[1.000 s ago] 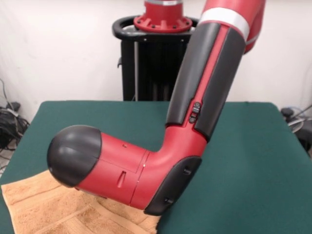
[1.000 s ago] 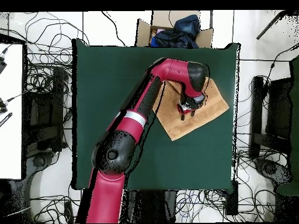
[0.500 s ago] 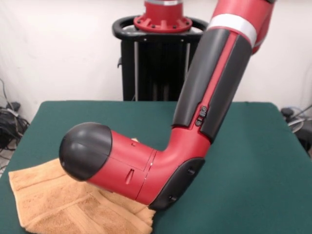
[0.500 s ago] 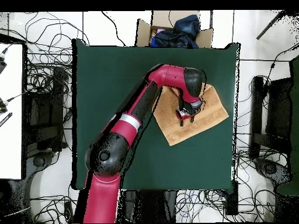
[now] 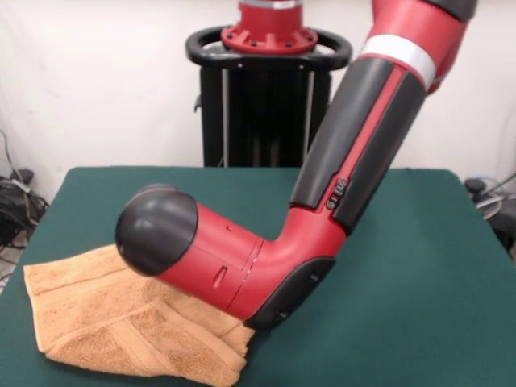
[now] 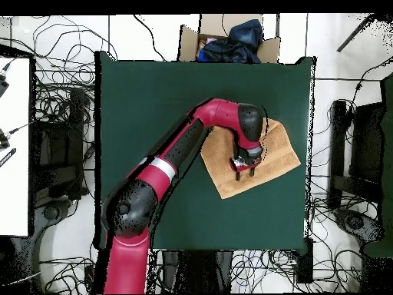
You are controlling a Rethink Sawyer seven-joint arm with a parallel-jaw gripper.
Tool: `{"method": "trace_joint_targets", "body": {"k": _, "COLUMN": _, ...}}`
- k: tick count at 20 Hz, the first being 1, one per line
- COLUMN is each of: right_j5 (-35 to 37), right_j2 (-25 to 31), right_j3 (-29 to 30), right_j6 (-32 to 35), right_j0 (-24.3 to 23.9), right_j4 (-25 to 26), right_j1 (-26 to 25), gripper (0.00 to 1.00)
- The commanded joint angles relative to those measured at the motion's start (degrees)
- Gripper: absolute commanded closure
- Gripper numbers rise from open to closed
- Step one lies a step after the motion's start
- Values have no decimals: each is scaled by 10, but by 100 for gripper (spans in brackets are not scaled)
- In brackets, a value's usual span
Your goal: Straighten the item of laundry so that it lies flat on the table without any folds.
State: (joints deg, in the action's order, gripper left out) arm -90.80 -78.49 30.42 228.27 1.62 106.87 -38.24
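Peach-tan terry cloth, a towel [image 5: 121,322], lies on the dark green worktop [image 5: 403,266], close to one long edge and toward one of its corners. In the overhead view the towel [image 6: 222,165] sits skewed to the worktop's edges, one corner pointing at the nearest edge. From the front it looks doubled over: a diagonal ridge runs across it and the near side shows a thick, layered hem. So in my judgement it is not yet flat.

The red and black arm [image 5: 355,161] bends low over the cloth, and its elbow hides the far right part of the towel in the front view. From above, the hand [image 6: 246,164] sits over the towel's middle, slanting down at it. Two small dark fingers show there, but whether they are spread or pinched on a layer of cloth I cannot tell, nor whether they touch the fabric at all.

Several things could go wrong from here. If the hand has only the top layer, a pull may drag the whole towel across the felt-like top rather than open the fold, since terry grips such a surface. If it has both layers, lifting will carry the fold along unchanged. The towel is already close to the edge of the worktop [image 6: 138,115], so a sweep toward that side could leave part of it hanging off. The low elbow could also brush the cloth and bunch it up again.
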Motion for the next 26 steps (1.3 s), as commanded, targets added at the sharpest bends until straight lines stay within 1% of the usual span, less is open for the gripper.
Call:
{"method": "trace_joint_targets", "body": {"k": 1, "right_j5": 11, "right_j2": 74, "right_j3": 79, "right_j6": -122, "right_j0": 26, "right_j4": -1, "right_j1": -36, "gripper": 0}}
{"method": "trace_joint_targets", "body": {"k": 12, "right_j5": 41, "right_j2": 94, "right_j3": 149, "right_j6": -190, "right_j0": 51, "right_j4": 10, "right_j1": -30, "gripper": 0}}
{"method": "trace_joint_targets", "body": {"k": 17, "right_j5": -1, "right_j2": 86, "right_j3": 157, "right_j6": -196, "right_j0": 49, "right_j4": 30, "right_j1": 2, "gripper": 0}}
{"method": "trace_joint_targets", "body": {"k": 19, "right_j5": -13, "right_j2": 76, "right_j3": 145, "right_j6": -183, "right_j0": 40, "right_j4": 36, "right_j1": 16, "gripper": 0}}
{"method": "trace_joint_targets", "body": {"k": 22, "right_j5": -6, "right_j2": 60, "right_j3": 116, "right_j6": -151, "right_j0": 24, "right_j4": 37, "right_j1": 37, "gripper": 0}}
{"method": "trace_joint_targets", "body": {"k": 24, "right_j5": 5, "right_j2": 52, "right_j3": 96, "right_j6": -125, "right_j0": 16, "right_j4": 29, "right_j1": 57, "gripper": 0}}
{"method": "trace_joint_targets", "body": {"k": 26, "right_j5": 45, "right_j2": 42, "right_j3": 76, "right_j6": -87, "right_j0": 8, "right_j4": 6, "right_j1": 77, "gripper": 0}}
